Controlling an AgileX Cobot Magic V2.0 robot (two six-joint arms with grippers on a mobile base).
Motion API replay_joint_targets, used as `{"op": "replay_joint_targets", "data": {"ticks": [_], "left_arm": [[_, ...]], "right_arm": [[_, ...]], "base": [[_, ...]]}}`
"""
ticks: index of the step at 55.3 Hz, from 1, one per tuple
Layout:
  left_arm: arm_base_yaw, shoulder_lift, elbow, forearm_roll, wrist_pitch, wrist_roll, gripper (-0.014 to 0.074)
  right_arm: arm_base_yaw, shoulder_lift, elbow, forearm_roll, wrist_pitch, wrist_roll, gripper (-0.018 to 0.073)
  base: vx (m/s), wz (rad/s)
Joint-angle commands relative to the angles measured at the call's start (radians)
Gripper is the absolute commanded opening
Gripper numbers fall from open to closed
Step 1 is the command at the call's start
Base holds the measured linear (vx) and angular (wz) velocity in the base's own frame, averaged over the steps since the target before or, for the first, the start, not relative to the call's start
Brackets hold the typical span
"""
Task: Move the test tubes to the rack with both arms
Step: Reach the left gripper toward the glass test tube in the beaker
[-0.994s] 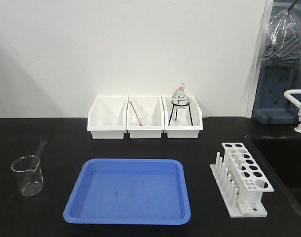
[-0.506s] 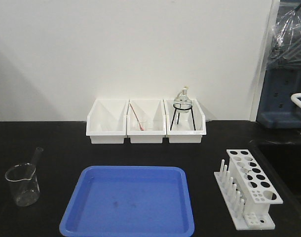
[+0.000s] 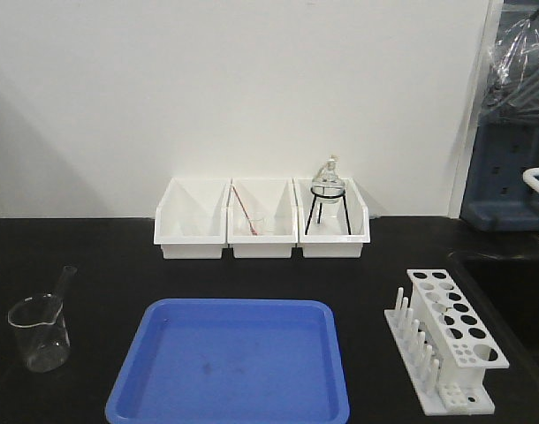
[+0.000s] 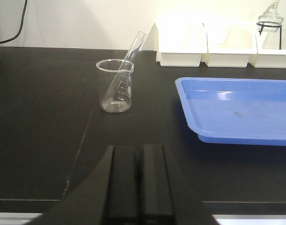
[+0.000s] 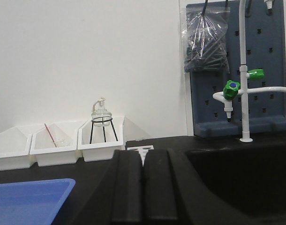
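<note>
**A:** Where is the tube just now?

**B:** The slender clear glass test tube point(image 3: 64, 278) stands tilted in a squat clear glass beaker point(image 3: 40, 340) on the left side of the black tabletop point(image 3: 102, 256). Its round bottom rests inside the beaker, and its open end leans out over the rim toward the wall.

**A:** And the rack?

**B:** The small white plastic rack point(image 3: 453, 331) sits at the right, well apart from the tube. A shallow blue plastic tray point(image 3: 234, 305) lies between them, and the rack's upright pegs run along the side nearer the tray.

**A:** What about the left claw?

**B:** The left claw point(image 4: 139, 187) is low over the near edge of the tabletop. Its two black fingers are pressed together with nothing between them, and the beaker and tube are ahead of it, not touching it.

**A:** The right one?

**B:** The right claw point(image 5: 143, 187) also has its fingers together and grips nothing. Beyond it, only a corner of the rack's top plate shows.

**A:** What is at the back?

**B:** By the wall stand three white rectangular bins point(image 3: 262, 246) in a row. A thin pink-red rod point(image 3: 240, 206) leans in the middle one. In the right one, a round glass flask point(image 3: 327, 181) sits on a black wire tripod point(image 3: 310, 212).
</note>
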Motion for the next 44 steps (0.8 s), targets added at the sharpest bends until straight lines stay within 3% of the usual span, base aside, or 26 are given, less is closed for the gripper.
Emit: {"op": "replay_joint_targets", "data": {"ticks": [1, 28, 40, 41, 44], "left_arm": [[0.000, 0.021, 0.024, -0.004, -0.075, -0.006, -0.0007], [0.000, 0.021, 0.022, -0.004, -0.112, -0.006, -0.0007], [0.000, 0.021, 0.017, -0.012, -0.240, -0.010, -0.0007], [0.000, 0.021, 0.015, -0.041, -0.330, -0.010, -0.0007], [0.000, 0.021, 0.011, -0.042, -0.387, -0.010, -0.0007]], "right_arm": [[-0.001, -0.001, 0.005, -0.003, -0.079, -0.005, 0.0010], [-0.001, -0.001, 0.005, -0.003, -0.082, -0.005, 0.0010], [-0.001, -0.001, 0.005, -0.003, -0.102, -0.002, 0.0010], [-0.001, -0.001, 0.005, 0.002, -0.145, 0.002, 0.0010], [-0.001, -0.001, 0.000, 0.012, -0.177, 0.003, 0.0010]], "base": [[0.00, 0.00], [0.00, 0.00], [0.00, 0.00], [0.00, 0.00], [0.00, 0.00]]}}
